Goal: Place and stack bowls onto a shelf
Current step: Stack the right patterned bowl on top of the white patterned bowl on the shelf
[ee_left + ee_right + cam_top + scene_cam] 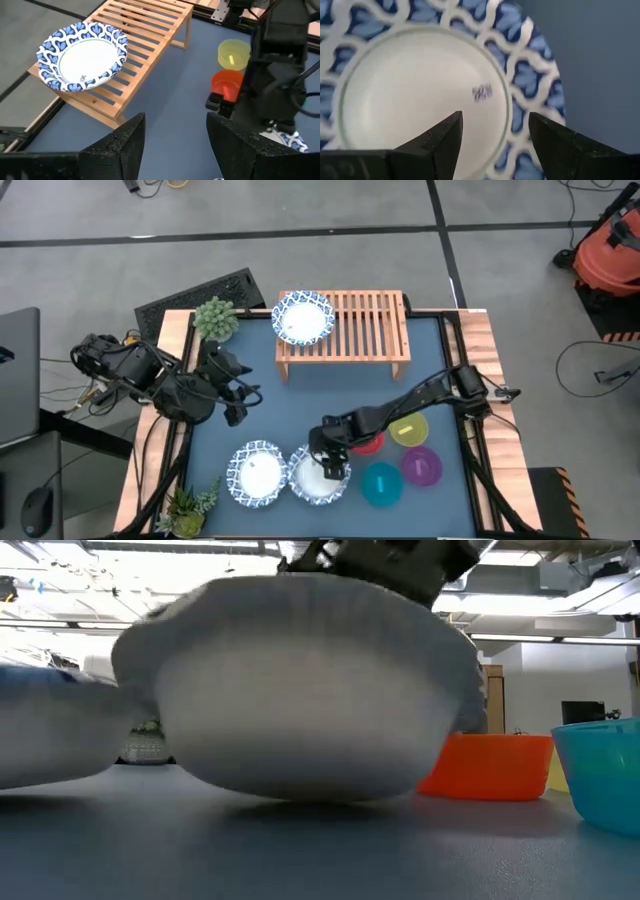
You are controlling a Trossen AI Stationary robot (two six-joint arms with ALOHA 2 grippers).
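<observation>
White bowl (420, 100) directly beneath open right gripper (495, 140)

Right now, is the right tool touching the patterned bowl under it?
Cannot tell. In the right wrist view the right tool is open over the patterned bowl, but the fingertips' depth is hard to judge; the high view hides any contact.

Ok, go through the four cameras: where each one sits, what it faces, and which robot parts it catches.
High view: overhead, looking straight down; both arms, the shelf, the right gripper over a patterned bowl.
Low view: table-top height, looking level; that bowl fills it, red bowl behind, a bit of the right arm above.
Left wrist view: faces the shelf's patterned bowl; own open fingers, plus the right arm.
Right wrist view: looks down into the bowl; own open fingers.
Shared: high and left wrist views both show the shelf.
</observation>
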